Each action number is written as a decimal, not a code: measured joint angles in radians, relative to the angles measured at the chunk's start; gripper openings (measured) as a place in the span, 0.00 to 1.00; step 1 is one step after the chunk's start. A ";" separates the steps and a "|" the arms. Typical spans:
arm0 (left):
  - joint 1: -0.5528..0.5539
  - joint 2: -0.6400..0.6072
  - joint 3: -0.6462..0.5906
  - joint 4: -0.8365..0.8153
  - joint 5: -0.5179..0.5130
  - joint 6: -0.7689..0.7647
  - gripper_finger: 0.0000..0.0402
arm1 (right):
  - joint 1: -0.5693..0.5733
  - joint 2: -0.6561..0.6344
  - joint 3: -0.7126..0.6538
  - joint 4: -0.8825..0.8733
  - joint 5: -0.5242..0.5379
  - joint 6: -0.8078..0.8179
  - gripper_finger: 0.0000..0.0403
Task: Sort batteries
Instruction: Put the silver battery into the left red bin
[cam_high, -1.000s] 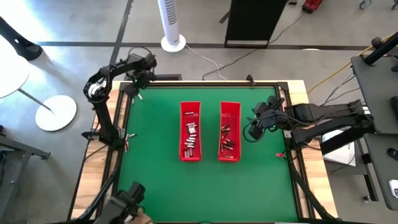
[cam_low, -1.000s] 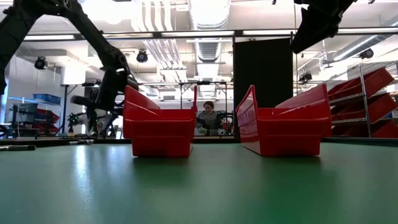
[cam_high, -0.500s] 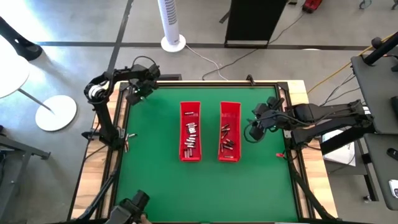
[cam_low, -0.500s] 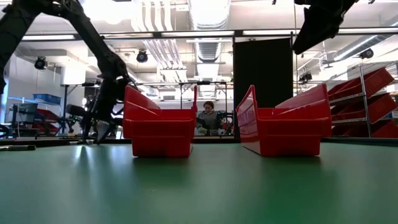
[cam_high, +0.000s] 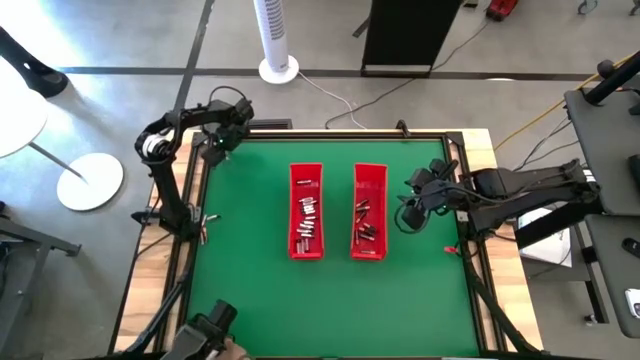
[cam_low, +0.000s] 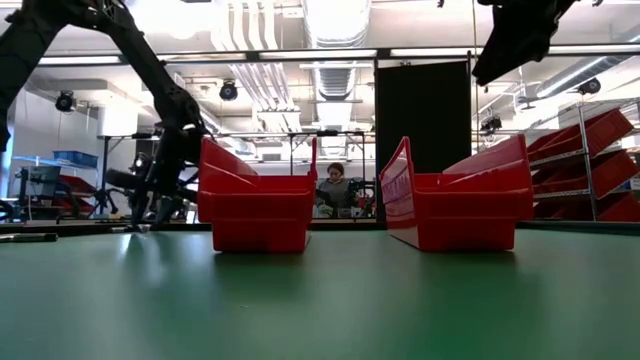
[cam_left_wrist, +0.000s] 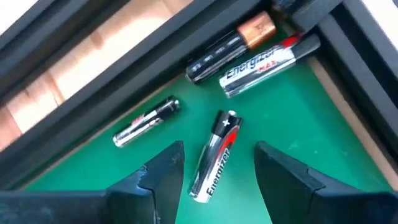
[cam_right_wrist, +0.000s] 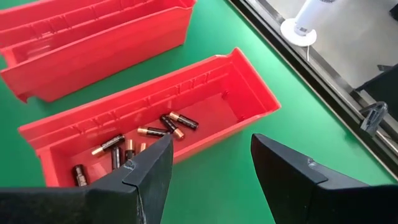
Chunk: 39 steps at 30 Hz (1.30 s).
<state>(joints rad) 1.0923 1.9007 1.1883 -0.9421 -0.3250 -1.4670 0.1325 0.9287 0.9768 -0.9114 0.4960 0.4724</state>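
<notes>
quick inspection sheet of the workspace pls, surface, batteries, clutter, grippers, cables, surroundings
surface: green mat in a wooden-edged frame.
job's things: two red trays side by side mid-table, both holding batteries; four loose batteries lie in the far left corner.
clutter: a small red object at the mat's right edge, a small item at its left edge, and a black device over the near left corner.
grippers: left gripper open, low over the corner, straddling one loose battery; right gripper open and empty, raised beside the right tray.
cables: cables run across the floor beyond the table.
surroundings: white tower fan, black cabinet, red shelf bins, a seated person beyond the table.

Glossy metal batteries (cam_left_wrist: 214, 163), matt green mat (cam_high: 250, 280)
</notes>
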 joint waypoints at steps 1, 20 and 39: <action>-0.003 0.004 0.000 0.000 0.001 -0.020 0.43 | 0.006 0.000 0.000 -0.002 0.000 0.006 0.52; -0.078 0.005 -0.020 0.085 0.123 0.215 0.07 | 0.125 -0.117 0.000 -0.179 0.033 0.136 0.52; -0.461 -0.761 -0.332 0.456 0.243 0.684 0.06 | 0.116 -0.047 0.000 0.352 0.096 -0.243 0.52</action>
<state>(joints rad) 0.6308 1.1393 0.8560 -0.4865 -0.0815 -0.7834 0.2486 0.8815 0.9768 -0.5592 0.5917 0.2298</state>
